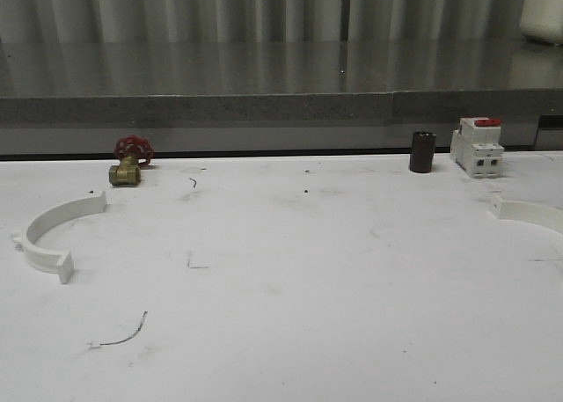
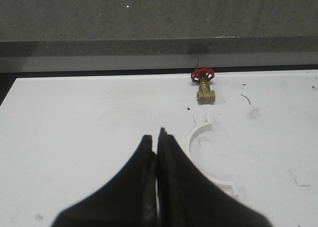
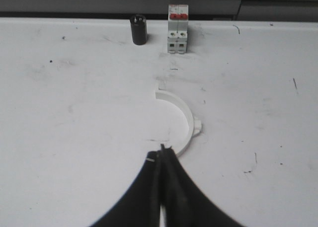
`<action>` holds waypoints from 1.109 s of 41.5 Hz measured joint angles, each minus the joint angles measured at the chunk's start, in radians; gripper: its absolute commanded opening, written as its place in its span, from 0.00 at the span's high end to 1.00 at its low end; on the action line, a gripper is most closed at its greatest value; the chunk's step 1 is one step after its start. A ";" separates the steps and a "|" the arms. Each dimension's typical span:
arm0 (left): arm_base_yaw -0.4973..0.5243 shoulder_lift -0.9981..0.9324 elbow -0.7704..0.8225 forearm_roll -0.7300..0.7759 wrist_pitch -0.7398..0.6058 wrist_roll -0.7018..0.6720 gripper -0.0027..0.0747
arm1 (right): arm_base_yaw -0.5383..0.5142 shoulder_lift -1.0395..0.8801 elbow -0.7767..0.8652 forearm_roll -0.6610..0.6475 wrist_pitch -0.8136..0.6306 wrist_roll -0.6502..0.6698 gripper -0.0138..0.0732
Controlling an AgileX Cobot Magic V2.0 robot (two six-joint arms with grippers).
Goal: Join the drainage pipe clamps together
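Two white half-ring drainage pipe clamps lie flat on the white table, far apart. One clamp [image 1: 51, 230] rests at the left side, its open side facing right. The other clamp [image 1: 528, 212] lies at the right edge, partly cut off by the frame. In the left wrist view my left gripper [image 2: 156, 136] is shut and empty, held above the table just beside the left clamp [image 2: 198, 137]. In the right wrist view my right gripper [image 3: 161, 150] is shut and empty, its tips over the near end of the right clamp [image 3: 185, 118].
A brass valve with a red handwheel [image 1: 130, 161] stands at the back left. A dark cylinder [image 1: 422, 151] and a white breaker with a red top [image 1: 477, 145] stand at the back right. A thin dark mark on the table top lies near the front.
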 measured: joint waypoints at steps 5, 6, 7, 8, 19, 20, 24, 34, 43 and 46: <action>0.000 0.002 0.000 0.000 0.000 0.000 0.99 | 0.000 0.027 0.000 -0.022 0.013 0.000 0.57; 0.000 0.002 0.000 0.000 0.000 0.000 0.99 | 0.000 0.029 0.000 -0.022 0.015 0.000 0.53; 0.000 0.002 0.000 0.000 0.000 0.000 0.99 | 0.000 0.031 0.000 -0.022 0.013 0.000 0.49; 0.000 0.002 0.000 0.000 0.000 0.000 0.98 | 0.000 0.032 0.000 -0.022 0.015 0.000 0.46; 0.000 0.017 0.000 0.015 -0.005 0.000 0.51 | 0.000 0.035 0.000 -0.024 0.015 0.000 0.42; 0.000 0.023 0.000 0.015 -0.008 0.000 0.47 | 0.000 0.035 0.000 -0.024 0.015 0.000 0.42; 0.000 0.059 -0.003 0.016 -0.008 0.000 0.39 | 0.000 0.035 0.000 -0.024 0.015 0.000 0.42; -0.087 0.251 -0.098 0.016 0.072 0.000 0.39 | 0.000 0.035 0.000 -0.024 0.015 0.000 0.42; -0.112 0.504 -0.215 0.016 0.154 0.000 0.39 | 0.000 0.035 0.000 -0.024 0.015 0.000 0.42; -0.112 0.590 -0.246 0.016 0.164 0.000 0.39 | 0.000 0.035 0.000 -0.024 0.015 0.000 0.42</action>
